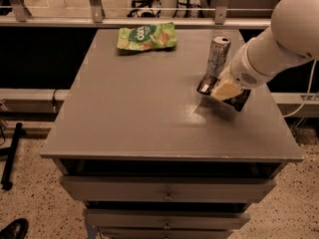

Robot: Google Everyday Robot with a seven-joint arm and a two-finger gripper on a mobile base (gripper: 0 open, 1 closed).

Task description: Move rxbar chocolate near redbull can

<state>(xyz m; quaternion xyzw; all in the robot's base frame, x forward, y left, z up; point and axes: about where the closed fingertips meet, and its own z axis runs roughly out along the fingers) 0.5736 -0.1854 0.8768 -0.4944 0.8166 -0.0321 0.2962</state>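
The redbull can [218, 55] stands upright on the far right part of the grey table [144, 108]. My gripper [224, 90] is just in front of the can, shut on the rxbar chocolate [238, 100], a flat black wrapper held tilted and low over the table. The wrapper's left end [206, 86] shows beside the can's base. The white arm comes in from the upper right and hides part of the bar.
A green snack bag [147, 37] lies at the far edge of the table, left of the can. Drawers sit below the table's front edge [169, 156]. A rail and glass run behind the table.
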